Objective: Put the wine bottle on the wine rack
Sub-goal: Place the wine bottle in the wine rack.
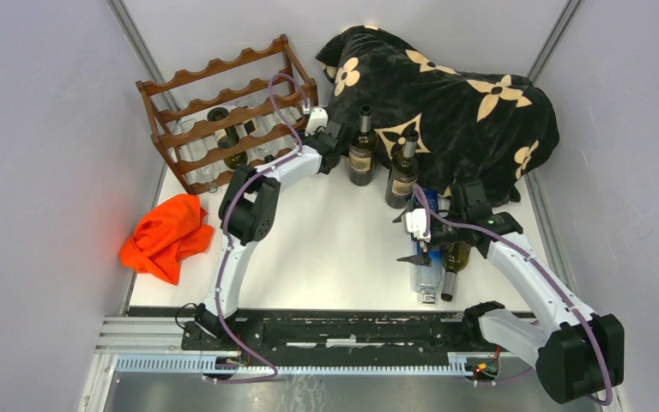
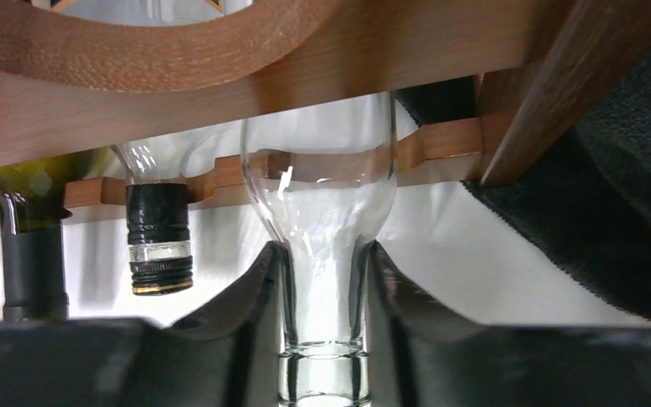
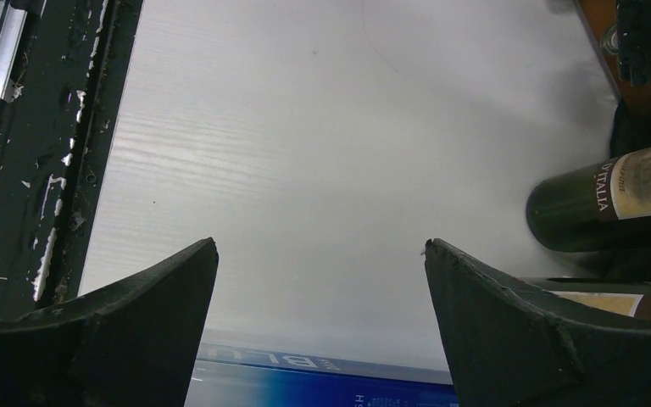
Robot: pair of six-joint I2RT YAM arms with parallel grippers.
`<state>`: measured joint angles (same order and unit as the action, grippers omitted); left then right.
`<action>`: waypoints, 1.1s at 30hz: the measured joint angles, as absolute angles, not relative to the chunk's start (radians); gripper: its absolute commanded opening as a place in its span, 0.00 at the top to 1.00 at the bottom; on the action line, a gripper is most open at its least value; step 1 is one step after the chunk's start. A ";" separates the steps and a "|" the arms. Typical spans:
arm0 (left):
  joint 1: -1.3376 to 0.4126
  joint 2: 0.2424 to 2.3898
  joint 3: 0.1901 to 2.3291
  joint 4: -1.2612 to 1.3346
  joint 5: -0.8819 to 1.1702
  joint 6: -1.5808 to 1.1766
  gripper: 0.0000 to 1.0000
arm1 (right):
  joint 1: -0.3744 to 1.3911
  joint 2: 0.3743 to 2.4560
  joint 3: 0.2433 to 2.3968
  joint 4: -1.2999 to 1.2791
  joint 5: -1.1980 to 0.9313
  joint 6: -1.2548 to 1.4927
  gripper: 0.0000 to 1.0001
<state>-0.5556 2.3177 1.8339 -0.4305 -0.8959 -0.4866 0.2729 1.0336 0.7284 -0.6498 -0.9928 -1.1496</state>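
Observation:
The dark reddish-brown wine rack [image 1: 223, 120] stands at the back left, and its scalloped rails [image 2: 136, 93] fill the top of the left wrist view. A clear glass wine bottle [image 2: 322, 203] lies in a lower slot with its neck pointing toward me. My left gripper [image 2: 322, 250] is shut on that neck, a finger pressed against each side. From above, the left gripper [image 1: 317, 129] is at the rack's right end. My right gripper [image 3: 320, 246] is open and holds nothing, low over a clear blue-labelled bottle [image 3: 331, 381] lying on the table.
A dark green bottle [image 2: 30, 246] and a capped clear bottle [image 2: 159, 237] lie in neighbouring slots. Two dark bottles [image 1: 361, 150] [image 1: 402, 176] stand before a black flowered blanket [image 1: 455, 94]. A green bottle [image 1: 453, 262] lies by the right gripper [image 1: 416, 249]. An orange cloth [image 1: 165, 236] lies left.

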 measured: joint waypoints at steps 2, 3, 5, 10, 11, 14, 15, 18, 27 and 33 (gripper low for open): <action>-0.556 2.322 1.835 -0.424 -0.904 -0.472 0.98 | 0.273 1.037 0.728 -0.653 -0.992 -1.151 0.02; -0.556 2.323 1.835 -0.421 -0.906 -0.468 0.98 | 0.273 1.039 0.728 -0.653 -0.992 -1.151 0.02; -0.556 2.325 1.835 -0.416 -0.911 -0.455 0.98 | 0.273 1.043 0.728 -0.654 -0.992 -1.154 0.02; -0.556 2.325 1.818 -0.371 -0.932 -0.424 0.98 | 0.273 1.049 0.728 -0.662 -0.991 -1.161 0.02; -0.556 2.325 1.808 -0.351 -0.936 -0.415 0.98 | 0.273 1.050 0.728 -0.664 -0.990 -1.162 0.02; -0.557 2.320 1.762 -0.267 -0.946 -0.377 0.98 | 0.273 1.050 0.728 -0.669 -0.989 -1.168 0.02; -0.558 2.315 1.749 -0.245 -0.950 -0.363 0.98 | 0.273 1.052 0.728 -0.668 -0.989 -1.169 0.02; -0.561 2.300 1.702 -0.172 -0.957 -0.319 0.98 | 0.273 1.058 0.728 -0.670 -0.989 -1.174 0.02; -0.564 2.290 1.668 -0.086 -0.993 -0.240 0.98 | 0.273 1.063 0.728 -0.675 -0.985 -1.180 0.02; -0.562 2.290 1.660 -0.051 -1.002 -0.213 0.98 | 0.273 1.065 0.728 -0.676 -0.985 -1.187 0.02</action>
<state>-0.5617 2.2898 1.6600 -0.0513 -1.0023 -0.2131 0.2729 1.0653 0.7284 -0.6758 -0.9848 -1.1873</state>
